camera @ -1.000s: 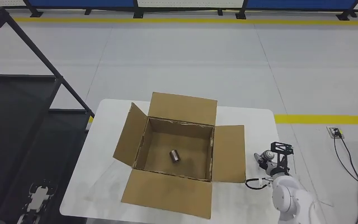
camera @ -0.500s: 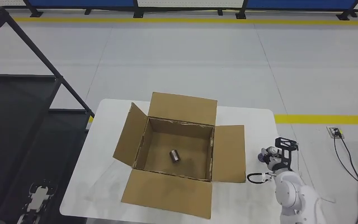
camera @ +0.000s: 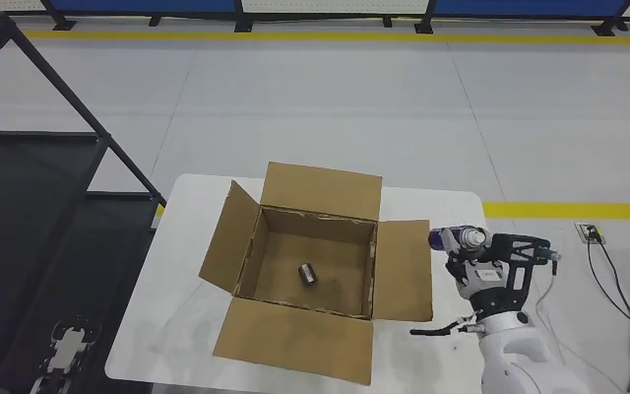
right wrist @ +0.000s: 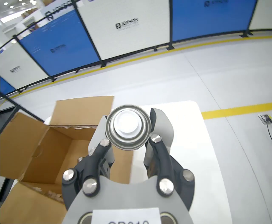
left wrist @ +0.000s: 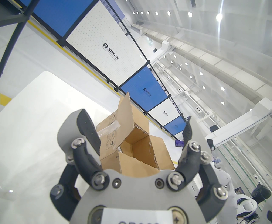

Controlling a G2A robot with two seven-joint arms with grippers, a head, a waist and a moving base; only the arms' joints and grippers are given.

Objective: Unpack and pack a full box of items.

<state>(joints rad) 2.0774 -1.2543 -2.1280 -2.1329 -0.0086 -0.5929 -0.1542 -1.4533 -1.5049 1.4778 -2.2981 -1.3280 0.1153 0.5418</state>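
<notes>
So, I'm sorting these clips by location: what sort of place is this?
Probably an industrial hall or robot test area: blue and white partition panels fence it off, yellow painted lines run alongside, and rows of lights sit in a high ceiling.

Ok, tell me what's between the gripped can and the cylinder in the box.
In the top view, the box's wall and its folded-out flap nearest the can.

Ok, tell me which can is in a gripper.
The silver-topped can, clamped in the right gripper beside the box. The other, a small dark can, lies on its side on the box floor.
</notes>
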